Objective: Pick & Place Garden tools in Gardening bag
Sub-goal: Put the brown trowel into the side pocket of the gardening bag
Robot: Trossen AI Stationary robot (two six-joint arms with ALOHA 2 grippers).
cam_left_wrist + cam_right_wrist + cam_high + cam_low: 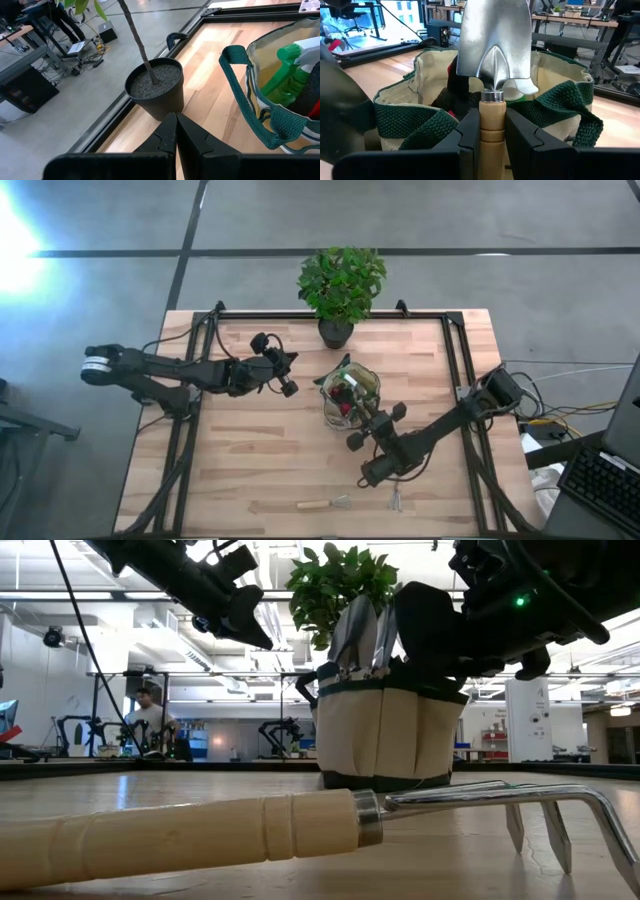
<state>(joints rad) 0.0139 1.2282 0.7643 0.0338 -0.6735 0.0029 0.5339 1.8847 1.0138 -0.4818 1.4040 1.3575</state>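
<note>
The left gripper (283, 372) hung above the table to the left of the bag, its 2 dark fingers pressed together on nothing. In its own wrist view those fingers pointed toward the dark round plant pot (155, 91) with its thin bare stem, and the bag's rim sat off to one side.

The small cream fabric gardening bag with dark green woven trim (363, 383) stood upright on the pale wooden table (250, 460), just in front of the pot. Inside it lay a green plastic spray bottle (289, 71) and a red item (345, 392), partly hidden.

The right gripper (492, 131) was the arm at work, right at the bag's near side. Its jaws pinched the pale wooden handle of a silver metal trowel (493, 40) just below the ferrule. The trowel stood upright across the jaws, blade up, handle down toward the bag's round mouth, with the handle already over or just within the rim. In my judgement the coming move was simply to open the jaws and let the trowel go, handle down, into the bag.

Well apart, near the table's front edge, 1 wooden-handled silver 3-pronged rake (300, 825) lay flat, still to be bagged, nearer the right arm.
</note>
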